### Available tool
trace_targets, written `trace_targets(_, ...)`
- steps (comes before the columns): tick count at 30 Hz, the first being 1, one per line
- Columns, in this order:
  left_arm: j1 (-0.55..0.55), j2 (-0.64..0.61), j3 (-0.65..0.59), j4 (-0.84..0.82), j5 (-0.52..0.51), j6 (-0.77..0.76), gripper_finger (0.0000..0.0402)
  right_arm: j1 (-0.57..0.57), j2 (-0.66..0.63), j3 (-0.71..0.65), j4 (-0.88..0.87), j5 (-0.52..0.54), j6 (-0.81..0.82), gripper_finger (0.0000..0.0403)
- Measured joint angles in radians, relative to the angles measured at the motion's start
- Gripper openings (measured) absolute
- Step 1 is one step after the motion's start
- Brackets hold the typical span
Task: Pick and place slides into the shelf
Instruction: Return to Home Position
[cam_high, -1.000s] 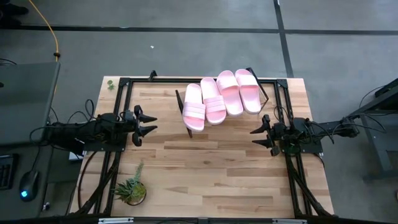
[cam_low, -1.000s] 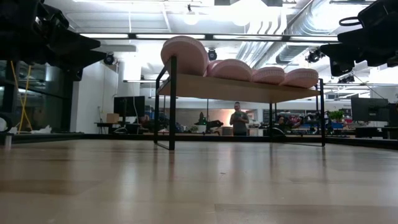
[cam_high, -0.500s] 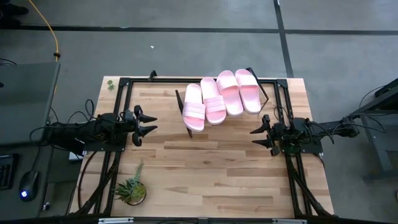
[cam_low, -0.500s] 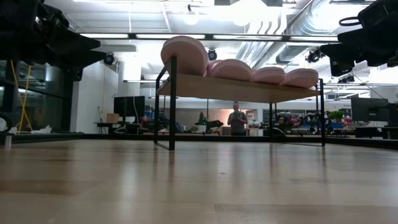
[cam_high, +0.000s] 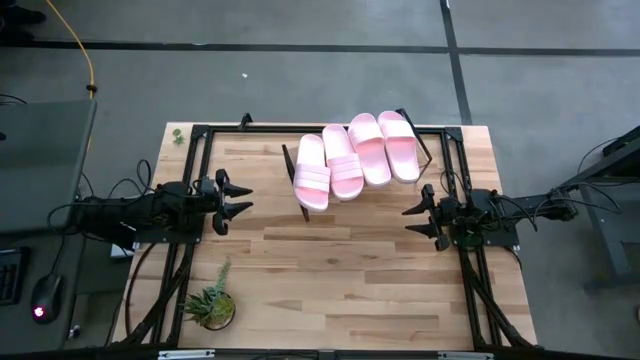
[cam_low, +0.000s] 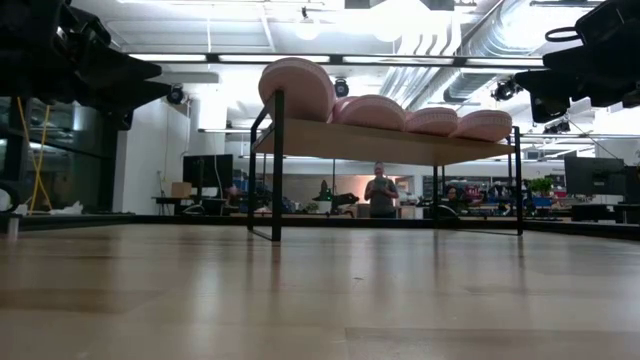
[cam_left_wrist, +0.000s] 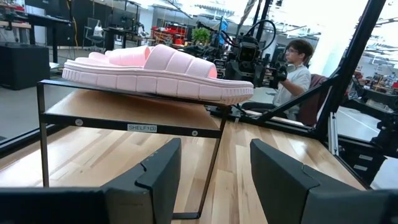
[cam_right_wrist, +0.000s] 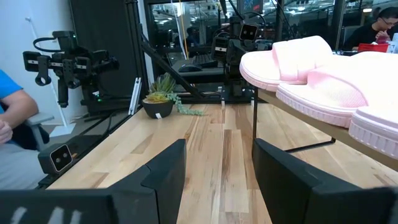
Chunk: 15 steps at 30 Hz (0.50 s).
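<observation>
Slides (cam_high: 345, 162), smooth pink foam, on slanted light-wood shelf (cam_low: 400, 145)

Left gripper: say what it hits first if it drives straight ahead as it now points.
The left gripper would most likely meet the shelf's black frame at its near corner, just under the end slide; height is unclear, so possibly the slide itself.
</observation>
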Motion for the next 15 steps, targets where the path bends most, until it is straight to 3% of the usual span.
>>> trace_targets(15,0.0,0.0,0.0,0.0,0.0,0.0,0.0175,0.0,0.0,0.0,0.0,0.0,0.0,0.0176)
